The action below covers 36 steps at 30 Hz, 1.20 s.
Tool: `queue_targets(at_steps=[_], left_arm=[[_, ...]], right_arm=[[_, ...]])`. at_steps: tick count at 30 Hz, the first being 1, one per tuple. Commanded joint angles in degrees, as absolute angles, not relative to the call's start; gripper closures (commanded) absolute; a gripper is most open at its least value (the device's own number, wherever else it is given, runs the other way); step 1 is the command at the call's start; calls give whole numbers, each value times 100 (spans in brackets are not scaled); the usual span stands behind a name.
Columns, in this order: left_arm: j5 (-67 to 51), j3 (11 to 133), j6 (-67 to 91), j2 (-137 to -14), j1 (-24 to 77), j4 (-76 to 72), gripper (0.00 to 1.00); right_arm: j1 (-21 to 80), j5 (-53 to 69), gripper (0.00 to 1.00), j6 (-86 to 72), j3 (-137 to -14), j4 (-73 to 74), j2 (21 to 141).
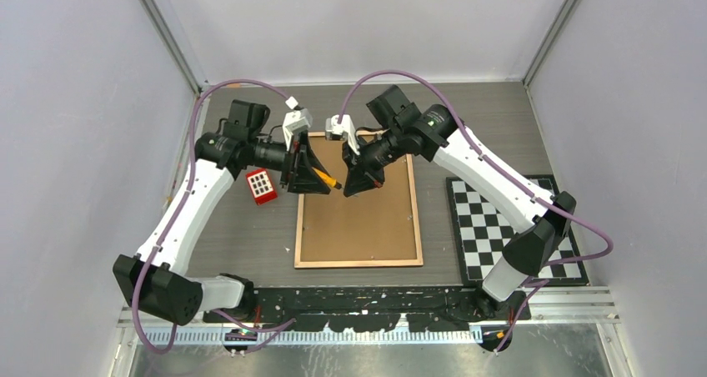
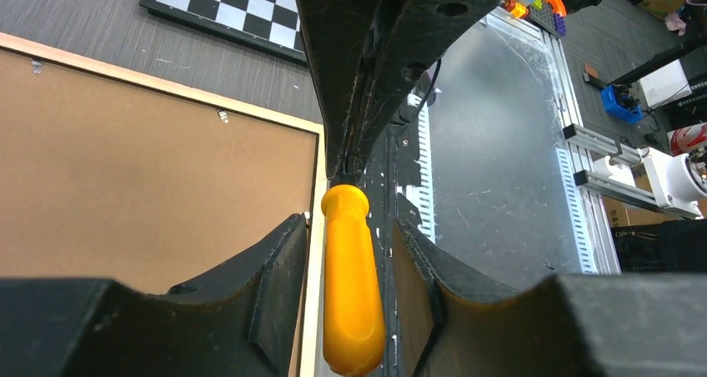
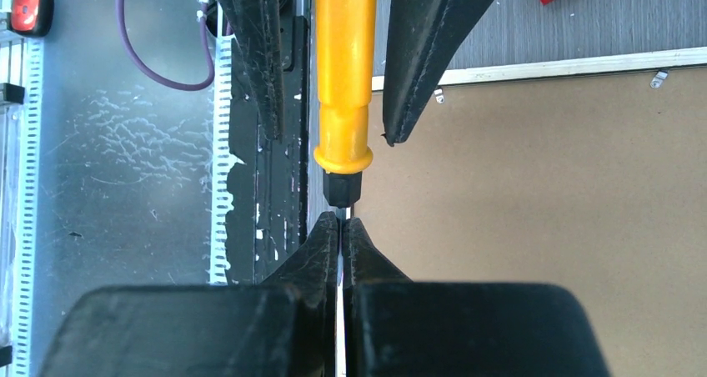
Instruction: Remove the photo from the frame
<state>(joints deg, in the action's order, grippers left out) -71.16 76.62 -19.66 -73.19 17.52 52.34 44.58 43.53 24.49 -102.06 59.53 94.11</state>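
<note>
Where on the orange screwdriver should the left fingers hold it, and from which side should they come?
Grip the thick orange handle of the screwdriver at its middle, coming over the butt end. The right gripper pinches the thin metal shaft, so only the handle is free; it lies straight between the open fingers of the left gripper.

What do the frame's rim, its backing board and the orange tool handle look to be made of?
The frame rim looks like pale bare wood, though laminate is possible. Its backing board looks like matte brown fibreboard: flat, even, no grain. The screwdriver handle looks like glossy orange plastic, showing soft highlights.
</note>
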Motion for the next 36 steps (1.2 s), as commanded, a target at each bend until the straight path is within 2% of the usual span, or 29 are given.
queue_targets(at_steps=[1,8,13,15,16,19,20,23,27,30,35,36], left_arm=[[-7361,7598,-1637,-7235,1767,4747,58],[-7392,7449,-1300,-7111,1776,4368,58],[-7388,7419,-1288,-7128,1784,4399,63],[-7415,7417,-1259,-7128,1792,4379,73],[-7423,7411,-1204,-7136,1793,4343,81],[-7352,7405,-1017,-7126,1793,4354,99],[-7254,7381,-925,-7101,1791,4337,100],[-6890,7333,-764,-6998,1663,4347,100],[-6288,7215,-380,-6910,1215,4303,100],[-5600,7312,-928,-6975,1022,5003,100],[-4722,7311,-1687,-7015,894,5834,100],[-4607,7239,-1878,-6969,891,5919,100]], right_arm=[[4500,4427,99,2461,-10162,5680,9112],[4495,4498,99,2434,-10177,5659,9180],[4499,4523,99,2401,-10152,5619,9162],[4499,4525,99,2399,-10118,5625,9156],[4494,4512,99,2403,-10099,5613,9150],[4488,4404,93,2273,-10019,5522,9117],[4469,4351,90,2167,-9980,5475,9103],[4252,4115,60,1652,-9774,5249,9047],[3655,4090,41,847,-9360,4760,8943],[3319,3766,33,537,-9064,4603,8847],[3260,3431,28,975,-8508,4887,8665],[3261,3440,20,1144,-8363,4971,8620]])
